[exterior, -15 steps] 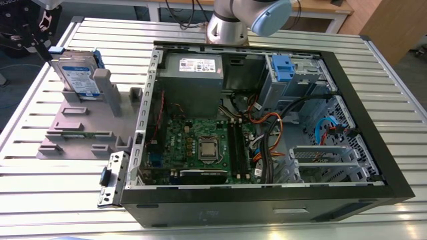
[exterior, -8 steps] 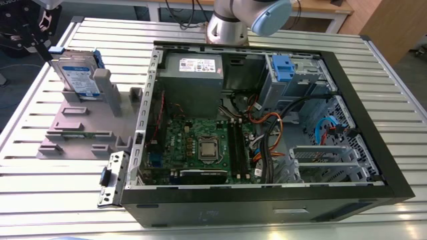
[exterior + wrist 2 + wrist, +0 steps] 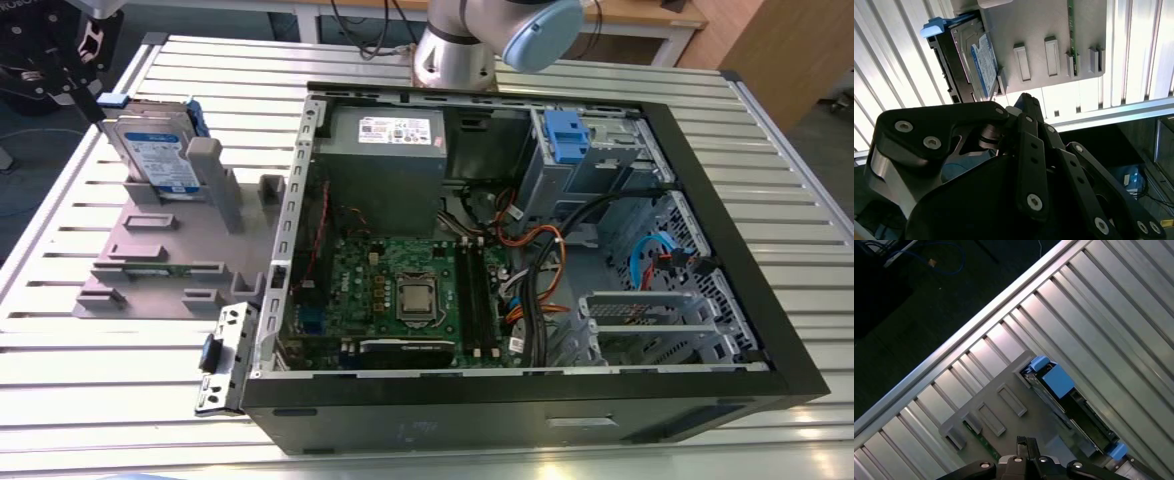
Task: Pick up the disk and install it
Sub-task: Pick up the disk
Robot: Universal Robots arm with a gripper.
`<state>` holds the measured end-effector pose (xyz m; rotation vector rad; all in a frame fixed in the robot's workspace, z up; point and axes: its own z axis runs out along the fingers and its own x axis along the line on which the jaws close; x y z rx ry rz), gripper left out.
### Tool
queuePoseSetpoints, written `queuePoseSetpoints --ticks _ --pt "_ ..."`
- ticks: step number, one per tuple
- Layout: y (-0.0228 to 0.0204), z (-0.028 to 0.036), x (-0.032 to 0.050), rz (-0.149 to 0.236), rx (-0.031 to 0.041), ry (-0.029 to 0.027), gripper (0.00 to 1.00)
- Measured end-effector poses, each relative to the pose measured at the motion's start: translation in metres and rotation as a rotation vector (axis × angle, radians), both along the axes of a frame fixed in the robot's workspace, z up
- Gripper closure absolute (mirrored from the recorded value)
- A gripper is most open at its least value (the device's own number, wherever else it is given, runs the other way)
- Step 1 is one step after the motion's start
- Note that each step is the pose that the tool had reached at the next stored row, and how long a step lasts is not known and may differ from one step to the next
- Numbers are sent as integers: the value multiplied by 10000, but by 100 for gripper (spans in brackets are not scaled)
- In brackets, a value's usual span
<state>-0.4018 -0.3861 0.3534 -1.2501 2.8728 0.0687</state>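
The disk (image 3: 150, 150) stood on edge in a slot of the grey holder (image 3: 160, 250), with its blue bracket showing along the top and side. It was not yet picked up. From my station I saw the gripper (image 3: 1026, 441) hanging close by the disk but clear of it, its tips pressed together on nothing. The holder lay on the slatted table (image 3: 107, 400) at the exterior view's left. Beside it, toward the right, sat the open case (image 3: 534, 420) — board, cables and a blue latch (image 3: 566, 135) in the drive bay all exposed. The arm (image 3: 461, 45) rose behind the case.
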Motion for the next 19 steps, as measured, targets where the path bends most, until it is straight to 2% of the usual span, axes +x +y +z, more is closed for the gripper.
queuePoseSetpoints --ticks 19 --pt "0 0 0 308 0 0 89"
